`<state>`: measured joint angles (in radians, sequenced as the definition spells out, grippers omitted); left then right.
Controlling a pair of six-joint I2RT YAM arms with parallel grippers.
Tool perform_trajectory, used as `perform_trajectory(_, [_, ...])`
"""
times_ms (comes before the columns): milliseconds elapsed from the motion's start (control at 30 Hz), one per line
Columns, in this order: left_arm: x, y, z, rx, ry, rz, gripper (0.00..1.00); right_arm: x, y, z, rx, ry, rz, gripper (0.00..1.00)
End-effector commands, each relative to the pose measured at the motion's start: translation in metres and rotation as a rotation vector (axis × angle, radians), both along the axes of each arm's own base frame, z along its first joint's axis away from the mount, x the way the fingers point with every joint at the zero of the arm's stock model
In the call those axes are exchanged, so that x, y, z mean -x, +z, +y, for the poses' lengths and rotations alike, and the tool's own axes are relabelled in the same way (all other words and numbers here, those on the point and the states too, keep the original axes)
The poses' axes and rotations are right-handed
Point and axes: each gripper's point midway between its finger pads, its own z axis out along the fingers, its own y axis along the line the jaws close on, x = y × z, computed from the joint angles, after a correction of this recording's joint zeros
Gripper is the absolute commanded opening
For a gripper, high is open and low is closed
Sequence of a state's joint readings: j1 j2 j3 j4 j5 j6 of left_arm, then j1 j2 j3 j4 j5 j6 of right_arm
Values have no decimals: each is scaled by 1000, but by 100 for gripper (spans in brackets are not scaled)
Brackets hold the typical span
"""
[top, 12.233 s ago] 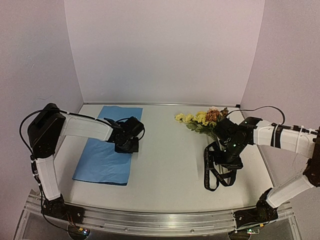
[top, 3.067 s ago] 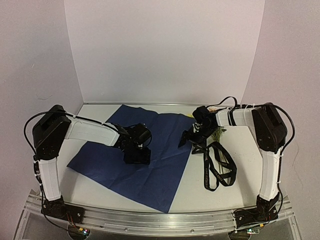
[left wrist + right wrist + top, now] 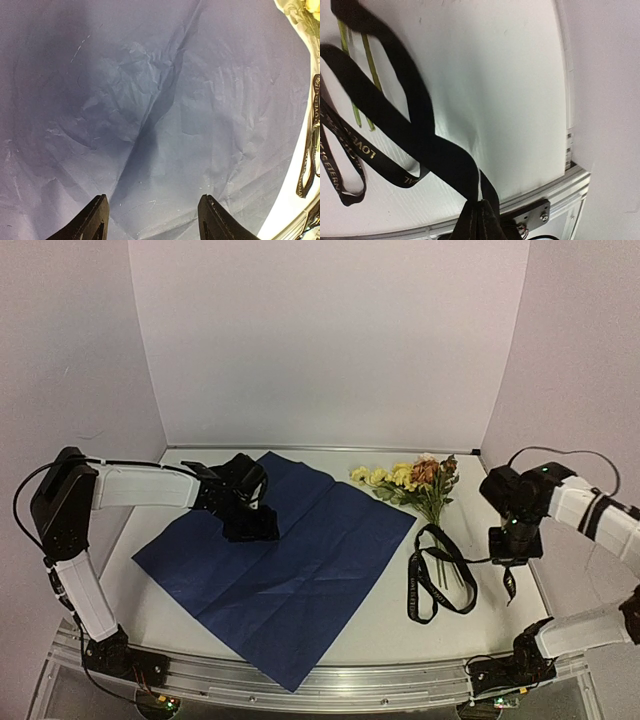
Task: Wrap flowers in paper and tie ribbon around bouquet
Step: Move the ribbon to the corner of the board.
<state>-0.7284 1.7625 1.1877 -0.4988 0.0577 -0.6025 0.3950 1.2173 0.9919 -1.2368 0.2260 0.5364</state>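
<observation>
Right wrist: right jaws clenched on the ribbon [image 3: 440, 152] — lettering reads "LOVE" — left jaws released above the paper [image 3: 160, 125].

My gripper [image 3: 155, 222] is hanging over the paper [image 3: 150, 100], dark navy side up, fingers [image 3: 95, 222] spread wide. A long crease runs straight ahead from the gap, with crumples all around it. Off to my right there's a strip of white table [image 3: 286, 212] and the black ribbon [image 3: 311, 150] with pale lettering. Far ahead on the right, a bit of the flowers [image 3: 300, 10] peeks in.
</observation>
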Motion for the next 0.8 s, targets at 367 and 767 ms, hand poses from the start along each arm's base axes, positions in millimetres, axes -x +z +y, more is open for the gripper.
perform_trajectory(367, [-6, 42, -2, 57, 15, -73, 63, 72, 166, -98, 379, -47, -180, 0])
perform_trajectory(767, [-6, 52, -11, 90, -9, -66, 64, 35, 30, -21, 9, -87, -41, 76])
